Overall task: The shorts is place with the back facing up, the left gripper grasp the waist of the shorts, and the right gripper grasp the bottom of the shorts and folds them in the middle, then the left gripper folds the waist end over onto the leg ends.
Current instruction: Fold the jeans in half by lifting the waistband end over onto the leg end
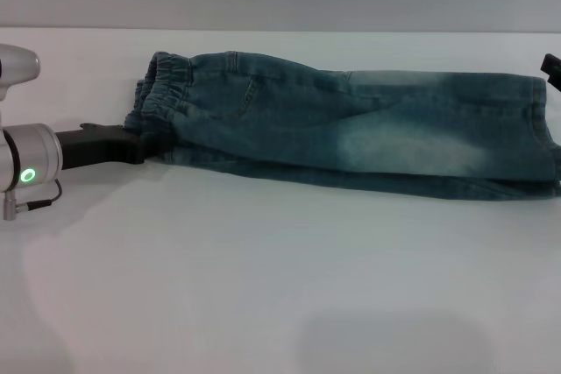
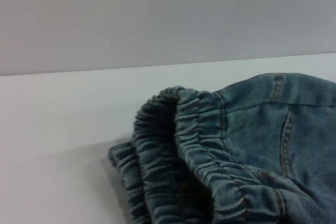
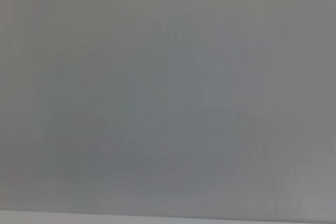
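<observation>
Left hand [image 1: 145,148] is being pressed against the near corner of the waist [image 1: 162,94], and its black fingers are seeming to be closing on the gathered elastic band there, although the tips are being hidden by the cloth. Right hand [image 1: 550,67] is being shown only as a small black tip at the far right edge of the head view, just beside the leg ends [image 1: 545,137]; whether its fingers are apart or together cannot be told, and no contact with the cloth can be confirmed.

The shorts [image 1: 351,129] are lying on the white worktop [image 1: 263,286], already doubled lengthwise, with the waist toward the robot's left and the hems toward its right. In the left wrist view the waistband [image 2: 199,145] is being seen as two stacked ruched layers.

The denim is being judged as soft and limp but rather thick, light enough for one hand, and not slippery. No stiffness is being expected, so the lifted end will probably be sagging and dragging the rest. The thick elastic band is being judged the best place for holding, because both layers can be pinched together there; a shallow pinch is risking that only the top layer is carried.
</observation>
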You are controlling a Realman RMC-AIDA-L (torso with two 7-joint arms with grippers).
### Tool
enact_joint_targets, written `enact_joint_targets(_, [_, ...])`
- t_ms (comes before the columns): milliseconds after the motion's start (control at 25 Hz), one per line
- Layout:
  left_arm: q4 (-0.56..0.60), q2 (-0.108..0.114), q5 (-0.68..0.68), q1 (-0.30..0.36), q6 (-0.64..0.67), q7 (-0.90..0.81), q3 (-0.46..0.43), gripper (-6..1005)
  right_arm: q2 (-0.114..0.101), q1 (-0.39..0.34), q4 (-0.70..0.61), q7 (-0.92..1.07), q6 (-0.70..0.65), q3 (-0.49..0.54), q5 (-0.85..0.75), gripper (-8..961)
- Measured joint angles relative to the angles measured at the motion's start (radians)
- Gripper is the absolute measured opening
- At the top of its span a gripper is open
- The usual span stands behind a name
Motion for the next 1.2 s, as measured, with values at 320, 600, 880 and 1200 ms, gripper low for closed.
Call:
enact_joint_targets(320, [0.004, -0.009, -0.007, 0.008, -0.067, 0.008, -0.009, 338, 0.001, -0.005, 0.0, -0.001, -0.006, 0.009, 0.0, 399])
enact_joint_targets(600, [0.005, -0.009, -0.009, 0.008, -0.069, 0.015, -0.01, 191, 0.002, -0.005, 0.0, -0.001, -0.007, 0.009, 0.0, 399])
enact_joint_targets(880, [0.005, -0.009, -0.025, 0.009, -0.058, 0.019, -0.009, 32, 0.001, -0.004, 0.001, -0.001, -0.001, 0.008, 0.0, 400])
enact_joint_targets(1200, [0.062, -0.008, -0.114, 0.009, 0.079, 0.021, -0.003, 31, 0.002, 0.012, 0.022, -0.001, 0.039, 0.002, 0.0, 400])
